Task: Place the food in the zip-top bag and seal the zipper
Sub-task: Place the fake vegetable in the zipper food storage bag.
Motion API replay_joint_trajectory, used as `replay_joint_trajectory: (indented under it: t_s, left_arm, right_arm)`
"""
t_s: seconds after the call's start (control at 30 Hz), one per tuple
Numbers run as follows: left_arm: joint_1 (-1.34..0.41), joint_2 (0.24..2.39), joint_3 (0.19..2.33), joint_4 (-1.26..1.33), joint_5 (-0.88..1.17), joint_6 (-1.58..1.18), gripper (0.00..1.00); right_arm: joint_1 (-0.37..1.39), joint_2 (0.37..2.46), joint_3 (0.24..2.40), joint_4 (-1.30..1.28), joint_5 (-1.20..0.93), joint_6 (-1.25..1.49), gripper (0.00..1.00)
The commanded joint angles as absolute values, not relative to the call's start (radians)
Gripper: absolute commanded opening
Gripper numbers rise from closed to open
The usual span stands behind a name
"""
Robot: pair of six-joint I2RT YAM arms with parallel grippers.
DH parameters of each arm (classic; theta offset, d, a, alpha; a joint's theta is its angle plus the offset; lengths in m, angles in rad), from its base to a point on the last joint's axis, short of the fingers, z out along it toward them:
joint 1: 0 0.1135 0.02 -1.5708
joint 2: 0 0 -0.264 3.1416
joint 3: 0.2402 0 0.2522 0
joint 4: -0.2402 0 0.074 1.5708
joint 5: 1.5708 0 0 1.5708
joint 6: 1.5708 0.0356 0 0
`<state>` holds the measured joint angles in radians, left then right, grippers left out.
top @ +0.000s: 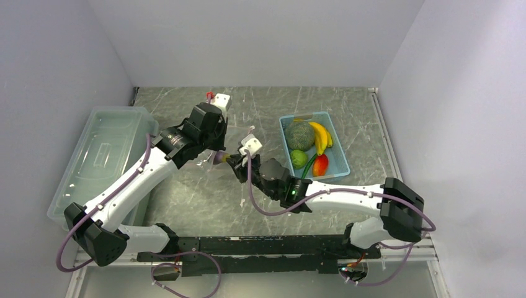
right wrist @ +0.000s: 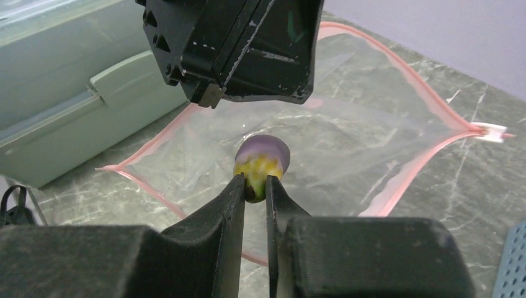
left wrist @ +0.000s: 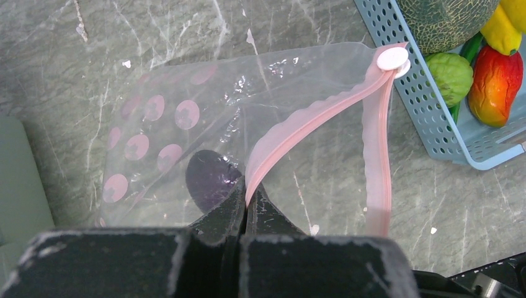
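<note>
While the left gripper (left wrist: 247, 197) pinches the slippery pink zipper strip (left wrist: 313, 115) of the floppy clear plastic zip-top bag (left wrist: 205, 87), the right gripper (right wrist: 254, 186) clamps the likely light, rigid purple toy eggplant (right wrist: 263, 151) by its stem, 9 o'clock of the light-blue basket (top: 338, 141).

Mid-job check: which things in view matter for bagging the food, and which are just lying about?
In the job: zip-top bag, its pink zipper pinched by the left gripper, purple eggplant in the right gripper, banana, dark green round fruit, lime-green fruit, red-orange fruit, thin green vegetable.
Lying about: light-blue basket holding the loose food, translucent bin.
</note>
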<state>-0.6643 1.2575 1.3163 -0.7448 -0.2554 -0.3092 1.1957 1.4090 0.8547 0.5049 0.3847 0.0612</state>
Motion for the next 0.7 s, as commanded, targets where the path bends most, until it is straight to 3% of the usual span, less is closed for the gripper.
replay_joint_trajectory:
  t_s: [0.0,0.53,0.67]
  left_arm:
    - [-0.661,1.227,1.311,-0.707,-0.241,-0.306,0.00]
    - [-0.661,1.216,1.294,-0.695,-0.226,-0.305,0.00]
    - [-0.660,1.211,1.290,-0.692,-0.228,-0.304,0.00]
  right_arm:
    - [1.198,1.442,0.910,0.601,0.346,0.126,0.00]
    - [1.153,1.534,0.893,0.667,0.269,0.298,0.00]
    - [1.147,1.531,0.880,0.650,0.232,0.297,0.11]
